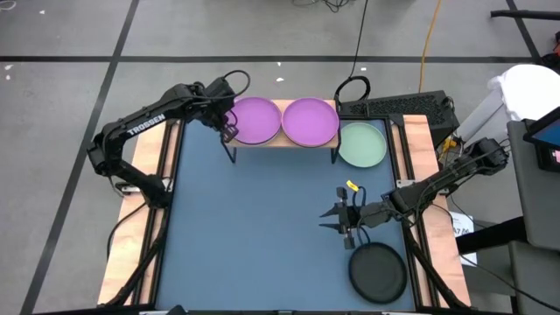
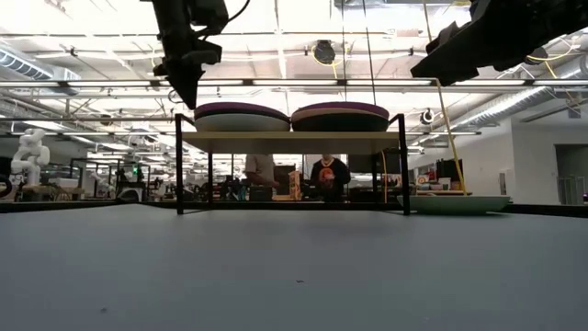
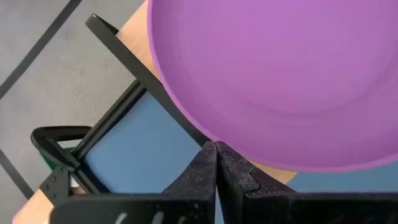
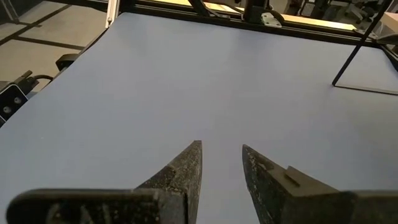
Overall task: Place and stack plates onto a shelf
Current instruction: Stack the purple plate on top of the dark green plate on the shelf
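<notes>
The light-wood shelf [image 1: 282,141] [image 2: 294,141] stands on black legs at the table's far edge. Two purple plates [image 1: 256,120] [image 1: 310,121] lie side by side on it. A mint green plate [image 1: 362,144] lies on the table just right of the shelf. A dark charcoal plate [image 1: 378,272] lies near the right near corner. No white or pink plate shows. My left gripper [image 1: 229,129] [image 3: 216,149] is shut, at the left purple plate's [image 3: 273,68] near-left rim. My right gripper [image 1: 337,219] [image 4: 221,152] is open above bare tabletop, left of the dark plate. My left gripper's shut fingertips [image 3: 208,155] stand right at the rim [image 3: 205,134] of the left purple plate, on its near-left side, pointing down from above. Nothing is between the fingers. Whether they touch the rim, I cannot tell. The plate lies on a pale green plate on the shelf.
The blue-grey tabletop [image 1: 254,227] has wooden side rails [image 1: 136,236]. A keyboard [image 1: 394,105] lies beyond the far edge and a black cable loop [image 1: 352,87] lies behind the shelf. In the low view, people [image 2: 329,175] stand in the room beyond the shelf.
</notes>
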Action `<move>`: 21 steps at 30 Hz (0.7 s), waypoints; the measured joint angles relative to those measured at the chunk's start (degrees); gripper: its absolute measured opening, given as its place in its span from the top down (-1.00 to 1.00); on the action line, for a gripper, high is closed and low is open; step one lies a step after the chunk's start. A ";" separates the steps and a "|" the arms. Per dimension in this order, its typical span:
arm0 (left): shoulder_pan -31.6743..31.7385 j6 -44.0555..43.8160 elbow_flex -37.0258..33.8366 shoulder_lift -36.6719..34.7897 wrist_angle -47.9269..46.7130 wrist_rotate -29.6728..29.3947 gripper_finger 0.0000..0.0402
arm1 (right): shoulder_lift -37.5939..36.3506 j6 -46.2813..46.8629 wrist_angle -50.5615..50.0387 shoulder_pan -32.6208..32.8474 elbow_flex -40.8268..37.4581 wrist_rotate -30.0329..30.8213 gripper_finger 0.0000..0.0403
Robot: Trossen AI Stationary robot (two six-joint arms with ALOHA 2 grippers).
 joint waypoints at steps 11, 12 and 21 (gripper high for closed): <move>0.47 -1.36 0.00 0.02 1.29 0.06 0.99 | 0.00 -0.22 0.00 0.00 0.00 0.00 0.50; 0.41 -1.47 0.00 0.02 1.29 0.06 0.99 | 0.00 -0.22 0.00 0.00 0.00 0.01 0.50; -0.73 -2.45 0.00 0.04 1.31 -1.93 0.99 | 0.00 -0.22 0.00 0.00 0.00 0.00 0.50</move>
